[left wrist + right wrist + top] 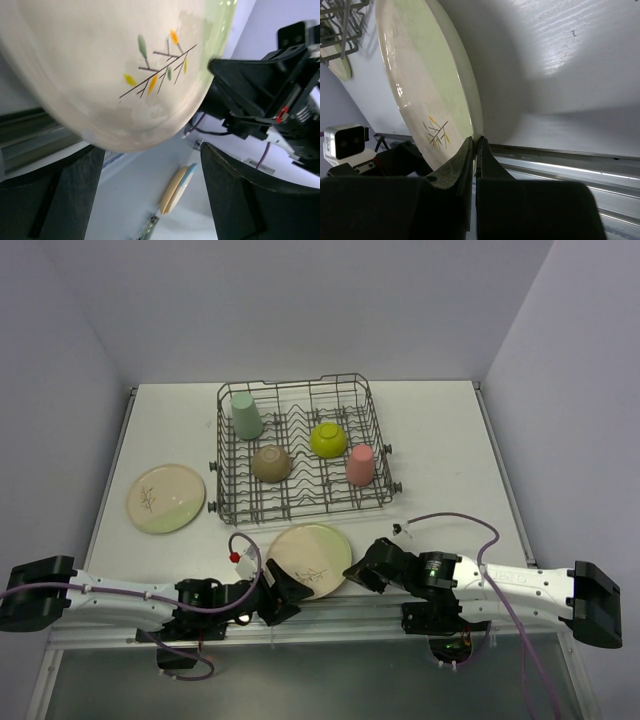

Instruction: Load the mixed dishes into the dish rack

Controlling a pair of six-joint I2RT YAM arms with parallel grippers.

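Touching the half-hidden plate (312, 556) rim, right end effector (475, 144) sits together, left end effector (150, 152) apart.

Dish rack (300, 450) mid-table (450, 460) holds back-left cup (246, 415), front-right cup (360, 465), left bowl (271, 462) and right bowl (328, 439) between them; one plate (166, 498) lies left of rack, second plate (311, 559) before it.

The plate (420, 65) at the upper left of the right wrist view is glazed ceramic, glossy, with bright highlights on its face. The dish rack (300, 430) is grey metal wire and looks dull. The white table (450, 460) looks smooth with a faint sheen, and the right gripper (475, 143) is matt black plastic.
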